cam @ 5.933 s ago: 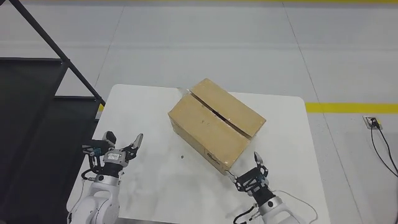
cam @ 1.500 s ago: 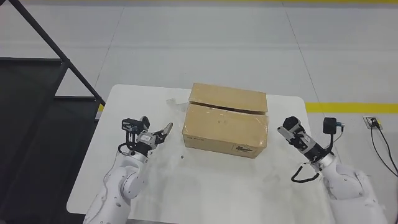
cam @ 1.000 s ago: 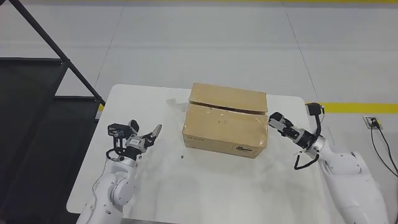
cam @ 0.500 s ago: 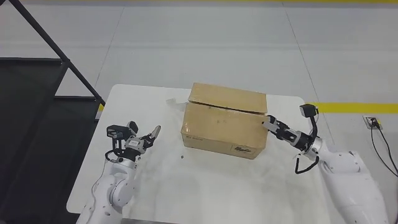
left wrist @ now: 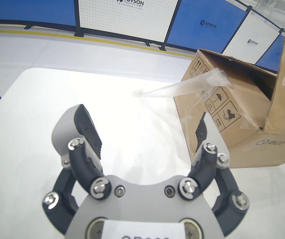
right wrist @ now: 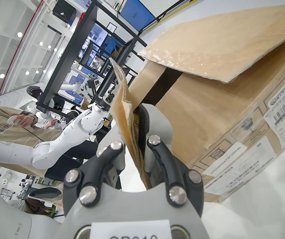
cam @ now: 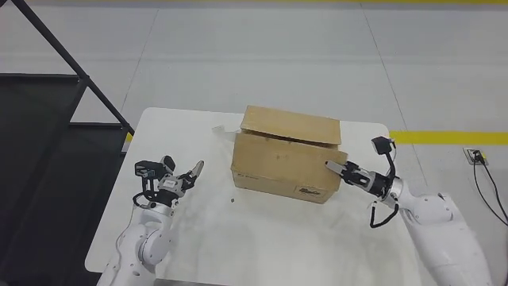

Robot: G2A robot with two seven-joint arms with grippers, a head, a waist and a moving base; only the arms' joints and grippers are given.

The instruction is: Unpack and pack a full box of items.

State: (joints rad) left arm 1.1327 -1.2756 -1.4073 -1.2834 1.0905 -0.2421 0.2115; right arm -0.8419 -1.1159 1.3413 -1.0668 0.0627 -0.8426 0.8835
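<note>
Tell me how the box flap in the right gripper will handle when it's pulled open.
The flap looks like corrugated cardboard, so it will probably stay stiff and hinge at its fold. Its edge in the right gripper looks frayed, so it may crush or tear. The box could slide on the smooth table.

White table (cam: 262,238); black rack (cam: 40,167) beside it; yellow floor line (cam: 448,137) beyond.
</note>
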